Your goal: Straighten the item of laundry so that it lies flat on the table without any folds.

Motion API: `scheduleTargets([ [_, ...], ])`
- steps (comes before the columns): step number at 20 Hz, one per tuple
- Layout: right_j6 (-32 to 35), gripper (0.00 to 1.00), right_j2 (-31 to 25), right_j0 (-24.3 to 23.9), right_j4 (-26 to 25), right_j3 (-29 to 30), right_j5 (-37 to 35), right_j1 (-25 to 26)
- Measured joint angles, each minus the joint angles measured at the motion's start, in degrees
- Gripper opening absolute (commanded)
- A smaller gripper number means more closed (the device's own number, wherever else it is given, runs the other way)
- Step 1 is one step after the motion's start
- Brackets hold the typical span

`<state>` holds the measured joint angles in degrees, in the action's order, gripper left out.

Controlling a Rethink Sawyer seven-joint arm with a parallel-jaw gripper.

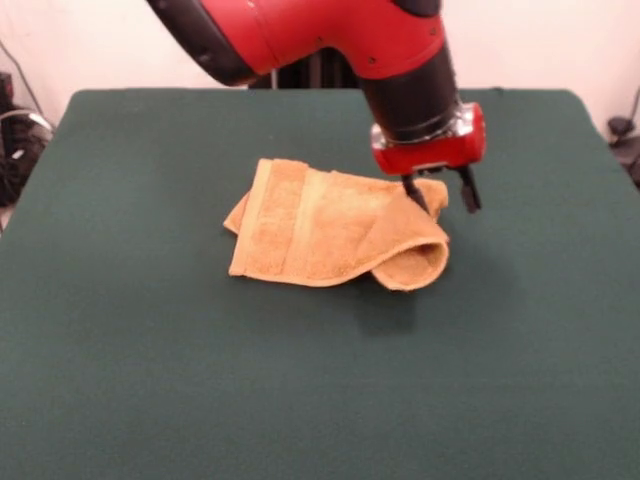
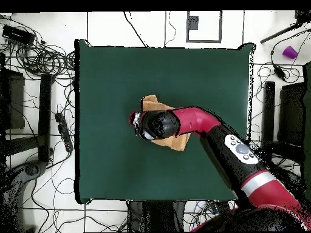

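towel first: we see a small orange-tan terry towel (image 1: 330,228) lying near the middle of the large table covered in dark green cloth (image 1: 150,380), crumpled rather than flat. from the front view its left part lies spread, with a woven border band running down near its left edge and a small corner poking out at the far left. its right part is doubled over on itself, making a rounded, raised fold at the lower right, and a tan flap sticks up at the upper right. our red and black arm (image 1: 330,35) comes down from above, and its gripper (image 1: 441,194) hangs right at that upper right flap. we see two dark fingers (image 1: 468,190) pointing down with a clear gap between them, so the claw stands parted; the left finger sits against or just in front of the flap, the right one is over bare cloth beside the towel, and we cannot tell that anything is held. in the overhead view the arm's wrist covers most of the towel (image 2: 176,142), leaving tan corners showing on either side of it, on the table (image 2: 109,170).
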<state>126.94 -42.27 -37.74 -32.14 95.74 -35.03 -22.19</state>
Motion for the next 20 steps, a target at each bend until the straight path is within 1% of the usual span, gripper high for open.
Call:
scheduleTargets([
  [6,0.0,1.0,-0.02,2.07,-3.63,-1.36,1.54,3.44],
  [7,0.0,1.0,-0.02,2.45,-4.97,-1.57,2.16,4.47],
  [10,0.0,1.0,-0.02,2.56,-5.8,-1.69,2.4,5.77],
  [16,0.01,1.0,-0.76,1.04,-5.86,-1.6,2.37,5.98],
  [20,0.01,1.0,-1.68,-1.02,-4.63,-1.16,1.75,5.31],
])
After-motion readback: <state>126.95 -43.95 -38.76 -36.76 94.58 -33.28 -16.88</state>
